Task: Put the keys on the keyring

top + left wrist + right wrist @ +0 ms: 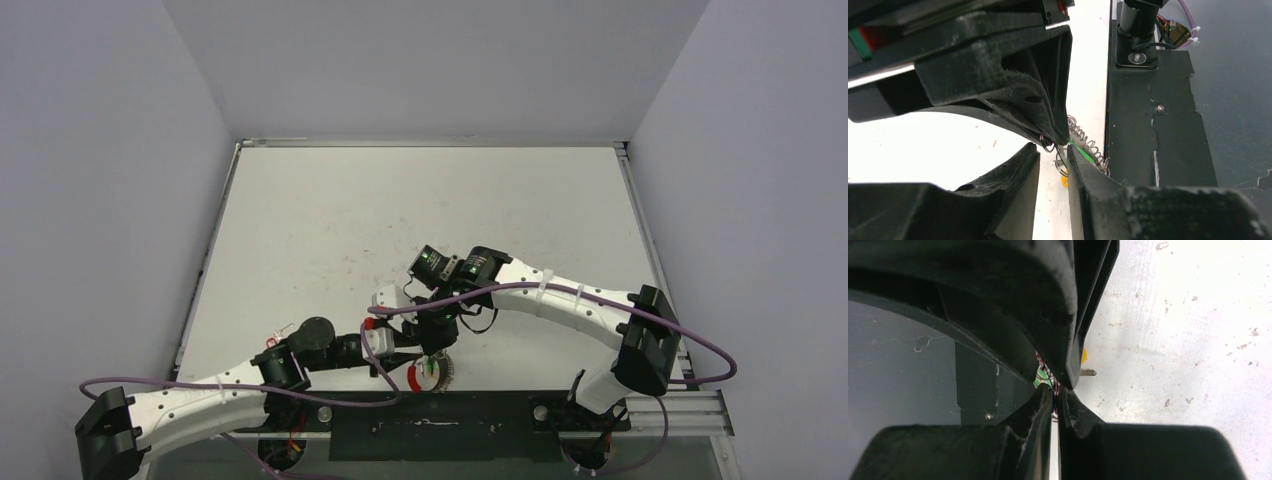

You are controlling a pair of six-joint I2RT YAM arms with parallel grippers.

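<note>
Both grippers meet near the table's front edge. My right gripper [1055, 390] is shut on the thin wire of the keyring [1062, 161], whose red piece [418, 378] shows in the top view. Seen from the left wrist, the right gripper's tip [1060, 139] hangs just above my left gripper [1052, 148]. The left gripper stands open, with wire loops of the ring in the gap, close to its right finger [1083, 172]. A green tag [1083, 151] and a yellow tag [1064, 181] hang by the ring. One silver key [1088, 372] hangs past the fingers.
A silvery wire coil [1088, 142] hangs over the edge of the black base plate [1148, 150] at the table's near side. The right arm's base and purple cable [1188, 22] stand on that plate. The white table [420, 210] stretches away behind the grippers.
</note>
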